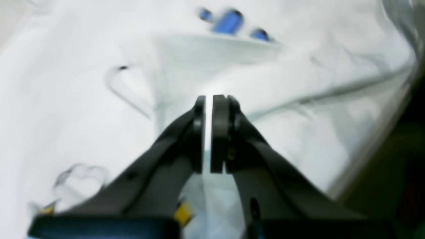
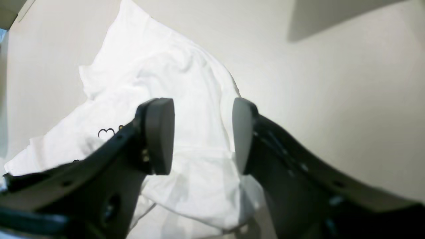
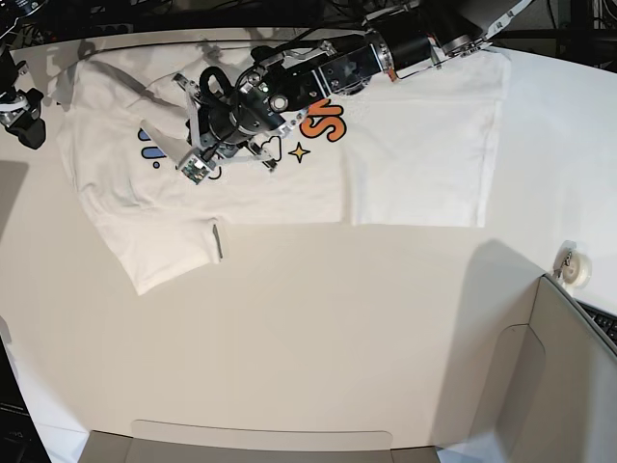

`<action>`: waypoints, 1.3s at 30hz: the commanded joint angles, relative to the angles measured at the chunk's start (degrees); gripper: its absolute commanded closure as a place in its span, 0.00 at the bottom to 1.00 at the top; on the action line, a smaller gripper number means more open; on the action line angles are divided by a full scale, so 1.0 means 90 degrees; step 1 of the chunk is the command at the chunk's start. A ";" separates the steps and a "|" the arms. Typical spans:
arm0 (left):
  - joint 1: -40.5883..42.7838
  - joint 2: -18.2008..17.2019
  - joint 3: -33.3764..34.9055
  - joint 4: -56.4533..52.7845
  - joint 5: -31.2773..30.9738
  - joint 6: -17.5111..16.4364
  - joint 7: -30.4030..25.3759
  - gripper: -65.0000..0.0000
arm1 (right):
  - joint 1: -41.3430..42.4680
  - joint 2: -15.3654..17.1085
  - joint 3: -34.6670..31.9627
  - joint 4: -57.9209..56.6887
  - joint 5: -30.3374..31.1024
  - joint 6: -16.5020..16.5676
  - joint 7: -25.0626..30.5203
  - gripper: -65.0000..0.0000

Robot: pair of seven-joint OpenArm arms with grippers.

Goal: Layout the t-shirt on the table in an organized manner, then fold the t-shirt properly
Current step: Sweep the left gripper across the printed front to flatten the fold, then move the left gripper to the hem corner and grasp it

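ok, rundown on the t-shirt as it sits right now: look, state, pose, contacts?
The t-shirt is white, cotton-looking, with a colourful print of orange letters, blue shapes and a small star. It lies spread on the white table near the far edge, print up. One sleeve angles toward the near side, wrinkled and partly folded. The left gripper, shut, sits over the printed area; whether it pinches fabric is unclear. The right gripper hovers open near one end of the shirt.

T-shirt [image 3: 289,145] spread on table [image 3: 318,338], far side — left end effector [image 3: 193,166] above it.
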 commanded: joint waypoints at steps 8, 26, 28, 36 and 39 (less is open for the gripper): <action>0.0182 -0.0313 -0.1747 0.0781 0.0021 0.0955 -0.0085 0.94 | 0.0022 0.0122 0.0025 0.0075 0.0065 0.0017 0.0096 0.56; 0.1960 -0.0928 -0.6387 0.2393 -0.0008 -0.1653 0.0540 0.57 | 0.0667 -0.0053 0.0025 0.0075 -0.0648 0.0017 0.0126 0.56; 0.2097 -0.1006 -0.6866 0.2403 -0.0008 -0.1927 0.0550 0.55 | 0.0803 -0.0053 0.0025 0.0075 -0.0873 0.0017 0.0126 0.56; 0.2380 -0.1182 -0.8360 0.2403 -0.0018 -0.2679 0.0580 0.55 | 0.1614 -0.0053 -0.0444 0.0075 -0.1644 0.0017 0.0126 0.56; 0.2468 -0.1211 -0.8810 0.2403 -0.0027 -0.2845 0.0580 0.54 | 0.1888 -0.0063 -0.0893 0.0075 -0.2123 0.0017 0.0126 0.56</action>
